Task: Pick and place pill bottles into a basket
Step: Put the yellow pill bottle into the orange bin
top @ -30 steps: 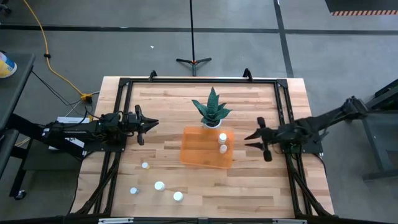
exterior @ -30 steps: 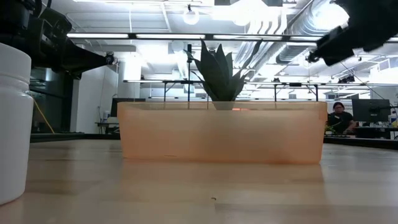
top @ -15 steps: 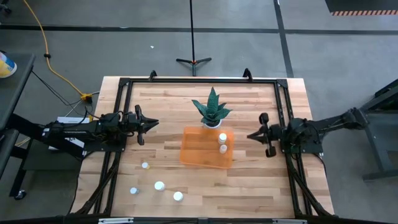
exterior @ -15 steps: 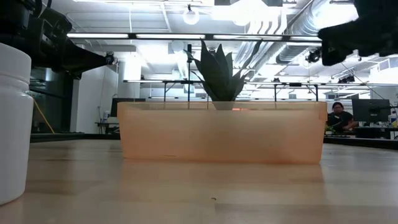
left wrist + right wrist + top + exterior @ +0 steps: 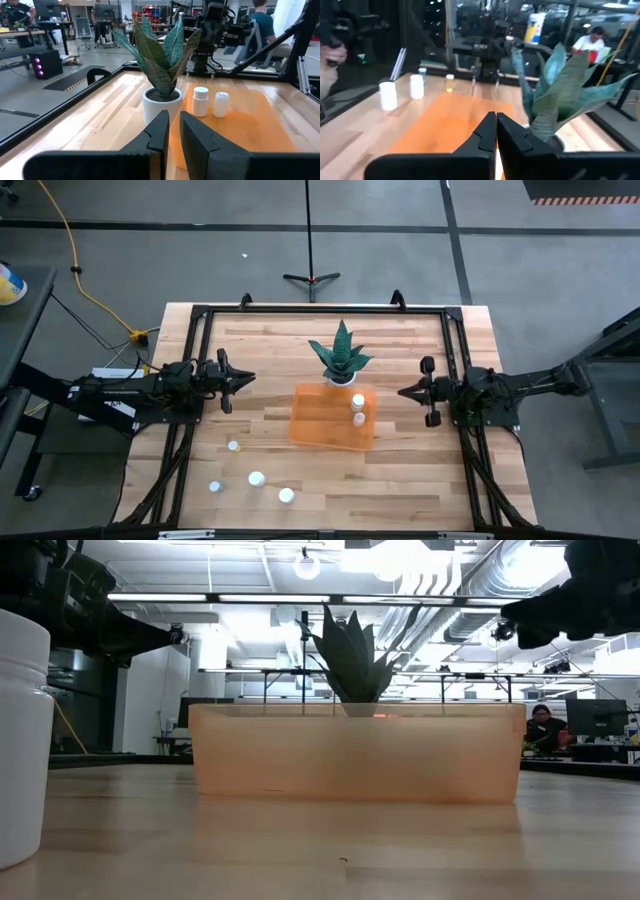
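Observation:
The orange basket [image 5: 325, 420] lies at the table's middle, with two white pill bottles [image 5: 358, 402] [image 5: 358, 419] standing upright at its right end; they also show in the left wrist view [image 5: 200, 101] [image 5: 220, 104]. Several more bottles stand on the table near the front left [image 5: 233, 446] [image 5: 256, 478] [image 5: 286, 495]; one looms at the low view's left edge [image 5: 20, 740]. My left gripper [image 5: 250, 378] hovers part open left of the basket. My right gripper [image 5: 400, 393] hovers shut right of it, above the table [image 5: 520, 618].
A spiky green plant in a white pot [image 5: 340, 358] stands against the basket's far side, between the two grippers. A black frame [image 5: 320, 310] runs round the table. People sit in the room beyond [image 5: 540, 725].
My right gripper has shifted a little toward the table's far side and has tipped from a downward slant to level. My left gripper and the bottles have kept still.

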Robot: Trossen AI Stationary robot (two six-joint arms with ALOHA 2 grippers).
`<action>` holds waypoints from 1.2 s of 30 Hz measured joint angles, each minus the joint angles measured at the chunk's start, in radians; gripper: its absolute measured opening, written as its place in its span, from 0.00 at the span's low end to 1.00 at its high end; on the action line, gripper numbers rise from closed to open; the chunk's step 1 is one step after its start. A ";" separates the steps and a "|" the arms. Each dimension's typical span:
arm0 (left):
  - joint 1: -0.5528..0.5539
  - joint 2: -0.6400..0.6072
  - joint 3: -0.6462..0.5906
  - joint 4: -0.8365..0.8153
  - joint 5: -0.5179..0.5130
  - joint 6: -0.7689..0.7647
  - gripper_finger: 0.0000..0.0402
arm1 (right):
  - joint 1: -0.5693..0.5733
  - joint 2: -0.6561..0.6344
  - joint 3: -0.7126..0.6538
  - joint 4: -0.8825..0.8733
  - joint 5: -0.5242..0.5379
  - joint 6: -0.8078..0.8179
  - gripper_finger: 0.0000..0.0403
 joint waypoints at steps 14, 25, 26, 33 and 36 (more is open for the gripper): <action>0.000 0.001 0.000 0.001 -0.002 0.004 0.21 | 0.026 -0.064 -0.057 0.081 0.053 0.024 0.01; 0.000 0.000 0.098 0.103 0.065 0.023 0.52 | 0.026 -0.063 -0.057 0.046 0.035 -0.001 0.01; 0.000 0.000 0.114 0.122 0.103 0.009 0.57 | 0.026 -0.063 -0.058 0.046 0.035 -0.001 0.01; 0.000 0.063 0.224 0.311 0.326 -0.120 0.78 | 0.026 -0.063 -0.058 0.045 0.035 -0.003 0.01; 0.000 0.133 0.279 0.312 0.352 -0.119 0.79 | 0.026 -0.063 -0.058 0.042 0.035 -0.003 0.00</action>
